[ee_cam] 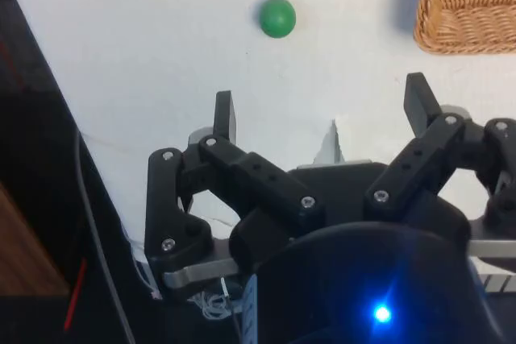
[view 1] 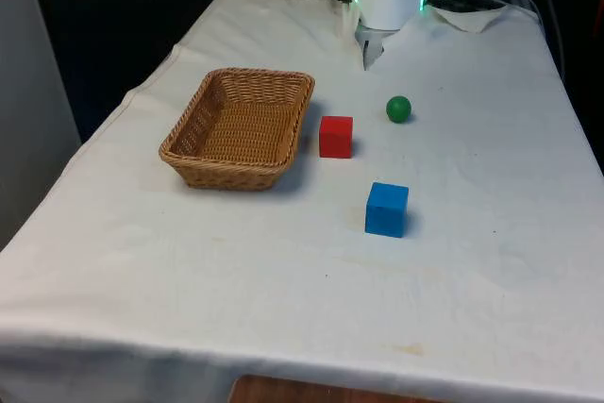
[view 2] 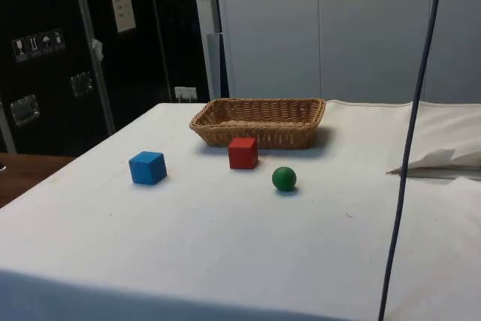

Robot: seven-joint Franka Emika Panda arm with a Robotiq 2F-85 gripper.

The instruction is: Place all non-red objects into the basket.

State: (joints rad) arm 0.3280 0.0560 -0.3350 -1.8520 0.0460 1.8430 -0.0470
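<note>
- One basket [view 1: 239,128]
- Two cubes: one red [view 1: 336,136], one blue [view 1: 387,209]
- One green ball [view 1: 398,109]

A: What sits apart from the job?
B: The bench [view 1: 189,271] under its white cloth [view 2: 225,246].
A: Anything else?
B: 1 dark cable [view 2: 409,155] hangs down in the side view, beside a crumpled fold of the white cloth [view 2: 443,162].

No readable text; the dark cabinet [view 2: 45,73] bears small stickers and a pale notice, illegible
</note>
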